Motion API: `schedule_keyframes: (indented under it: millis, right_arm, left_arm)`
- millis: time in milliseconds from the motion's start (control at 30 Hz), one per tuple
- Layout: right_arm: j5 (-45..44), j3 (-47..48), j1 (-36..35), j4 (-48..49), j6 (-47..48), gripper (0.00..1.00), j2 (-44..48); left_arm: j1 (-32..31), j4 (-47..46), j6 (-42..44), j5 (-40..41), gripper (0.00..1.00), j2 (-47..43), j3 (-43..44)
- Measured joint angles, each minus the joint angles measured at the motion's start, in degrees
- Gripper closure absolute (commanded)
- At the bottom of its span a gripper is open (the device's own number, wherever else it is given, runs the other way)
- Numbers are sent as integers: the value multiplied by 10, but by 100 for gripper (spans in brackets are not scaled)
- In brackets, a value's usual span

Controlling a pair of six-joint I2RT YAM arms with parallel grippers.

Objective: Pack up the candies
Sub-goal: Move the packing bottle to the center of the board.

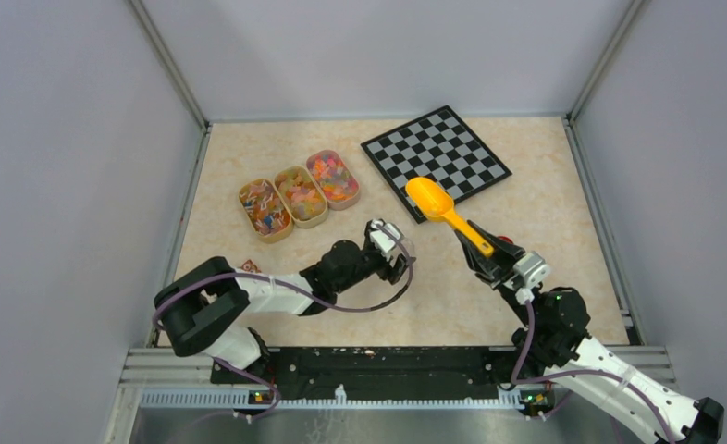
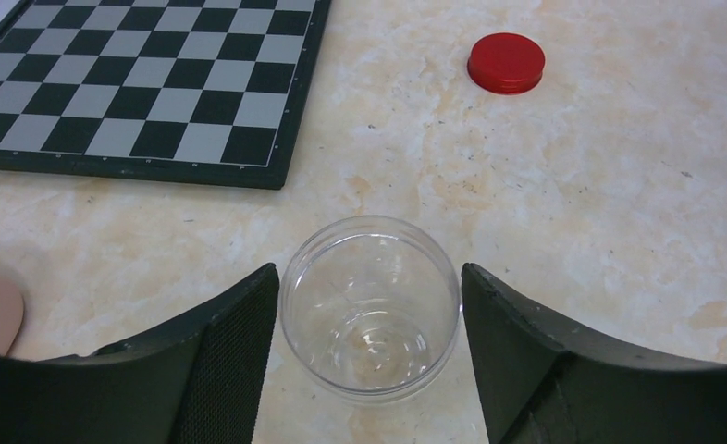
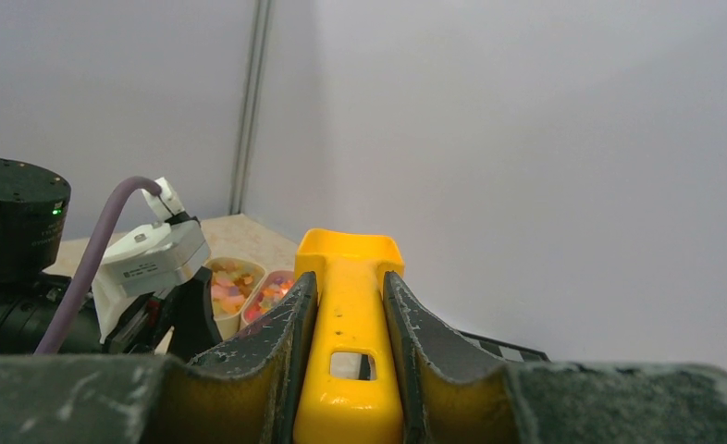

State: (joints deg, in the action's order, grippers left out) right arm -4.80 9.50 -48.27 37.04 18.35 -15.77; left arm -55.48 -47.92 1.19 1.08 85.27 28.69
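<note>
At the near edge of the table (image 1: pixel 545 185) the two arms reach forward from their bases. Lying low over the tabletop, the left gripper (image 2: pixel 369 277) has its jaws closed in on a clear jar (image 2: pixel 371 319). The jar stands upright and uncapped between them, with a pad against its wall on either side. The right gripper (image 3: pixel 349 287) is raised, its jaws clamped narrowly on the handle of a yellow-orange scoop (image 1: pixel 438 205). From above, the scoop's bowl overlaps the near edge of the chessboard (image 1: pixel 437 157).

Beyond the jar and well apart from it, a red lid (image 2: pixel 506 63) lies flat on the table, off the board's corner. A pale pink rounded thing pokes in at the left edge of the left wrist view, but too little of it shows to say what it is.

Farther back and to the left, three oval trays (image 1: pixel 315 223) sit side by side in a slanted row. They hold the candies (image 1: pixel 332 178), tiny pieces in mixed orange, yellow, red and pink. The candies are all in these trays, left of the chessboard and well apart from the jar.
</note>
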Motion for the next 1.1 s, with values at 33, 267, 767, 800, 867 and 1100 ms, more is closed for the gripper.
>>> schedule_keyframes:
  millis: [33,267,767,800,867,1100]
  right_arm:
    - [1,0,0,0,0,100,0]
    - [20,0,0,0,-1,100,0]
    - [51,-2,0,13,-5,100,-9]
    - [51,-2,0,13,-5,100,-10]
    - [54,-2,0,12,-5,100,-12]
    - [67,-2,0,3,-6,100,-12]
  left_arm:
    - [0,3,0,3,27,0,3]
    - [-1,54,4,47,30,-36,9]
    - [-1,203,-7,151,31,-190,-40]
    - [-1,213,-10,155,31,-198,-45]
    - [-1,231,-13,164,30,-216,-53]
    - [0,258,-18,181,25,-241,-56]
